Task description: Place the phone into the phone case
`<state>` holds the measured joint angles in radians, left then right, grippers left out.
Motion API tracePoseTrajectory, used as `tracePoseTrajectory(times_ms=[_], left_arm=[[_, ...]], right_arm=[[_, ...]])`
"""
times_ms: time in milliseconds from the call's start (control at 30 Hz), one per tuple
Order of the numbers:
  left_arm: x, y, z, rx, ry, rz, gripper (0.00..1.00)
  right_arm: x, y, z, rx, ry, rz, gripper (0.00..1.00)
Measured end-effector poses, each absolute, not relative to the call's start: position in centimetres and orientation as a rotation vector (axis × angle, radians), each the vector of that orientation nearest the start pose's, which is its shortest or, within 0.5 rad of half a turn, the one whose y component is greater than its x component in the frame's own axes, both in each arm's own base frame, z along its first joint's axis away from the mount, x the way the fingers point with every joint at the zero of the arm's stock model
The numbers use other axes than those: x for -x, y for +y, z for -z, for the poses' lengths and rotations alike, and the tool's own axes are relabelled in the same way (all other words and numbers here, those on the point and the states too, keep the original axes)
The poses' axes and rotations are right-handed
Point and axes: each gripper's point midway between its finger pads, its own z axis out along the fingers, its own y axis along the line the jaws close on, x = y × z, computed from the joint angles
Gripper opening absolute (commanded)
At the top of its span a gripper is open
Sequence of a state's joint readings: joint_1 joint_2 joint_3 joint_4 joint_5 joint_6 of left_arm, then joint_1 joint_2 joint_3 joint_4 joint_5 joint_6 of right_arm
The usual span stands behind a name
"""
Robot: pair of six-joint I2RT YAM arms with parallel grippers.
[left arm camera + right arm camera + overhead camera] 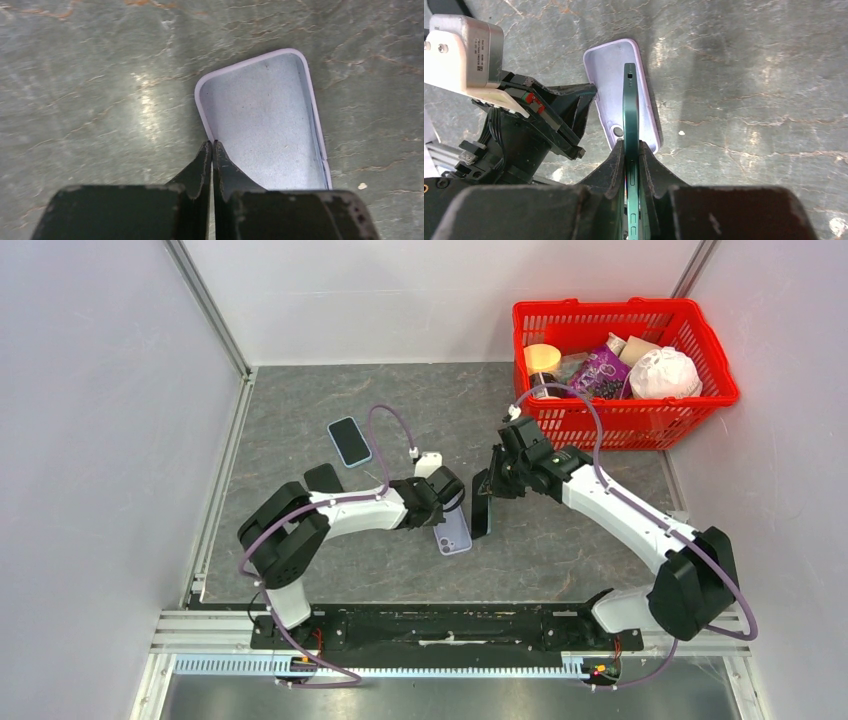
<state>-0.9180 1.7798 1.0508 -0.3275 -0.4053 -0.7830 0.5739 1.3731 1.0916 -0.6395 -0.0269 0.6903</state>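
Legible text: none.
Item 1: white rectangular plastic module with grey printed label (472, 46), up and to the left of the right pincer (633, 146). It carries several lines of fine print, too small to read.
Item 2: purple glossy packet (598, 370) in red plastic basket (640, 430), beyond the right pincer. Its pale lettering is unreadable.

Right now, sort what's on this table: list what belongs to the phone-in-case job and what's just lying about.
For the job: green phone, held on edge in the right gripper; lilac case, rim pinched by the left gripper.
Lying about: blue-rimmed phone; flat black item beside it; red basket of oddments.
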Motion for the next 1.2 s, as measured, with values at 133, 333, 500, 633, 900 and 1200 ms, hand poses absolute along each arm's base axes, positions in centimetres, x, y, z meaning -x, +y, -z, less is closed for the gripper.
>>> tracePoseTrajectory(times_ms=[133, 333, 500, 633, 900, 1200], left_arm=[[-27.1, -26.9, -3.4, -0.023, 2.49, 0.089, 0.02], [-27.1, -24.5, -4.5, -0.025, 2.471, 0.056, 0.02], [-27.2, -21.8, -2.7, -0.048, 2.523, 0.012, 0.02], [-27.4, -21.1, -2.2, -0.086, 2.553, 0.029, 0.11], [-27.3, -21.0, -2.3, -0.139, 2.558, 0.101, 0.53], [-27.1, -21.5, -6.0, -0.115, 2.495, 0.22, 0.7]], right_arm=[[-27.3, 22.7, -14.2, -0.109, 2.587, -0.612, 0.0], [-27.2, 25.6, -12.2, -0.047, 2.639, -0.71, 0.0], [-27.1, 28.4, -9.9, 0.006, 2.7, -0.792, 0.0], [-27.2, 30.4, -8.9, 0.052, 2.727, -0.841, 0.0], [-28.2, 33.2, -9.5, 0.119, 2.704, -0.905, 0.0], [-29.3, 33.6, -9.7, 0.16, 2.69, -0.887, 0.0]])
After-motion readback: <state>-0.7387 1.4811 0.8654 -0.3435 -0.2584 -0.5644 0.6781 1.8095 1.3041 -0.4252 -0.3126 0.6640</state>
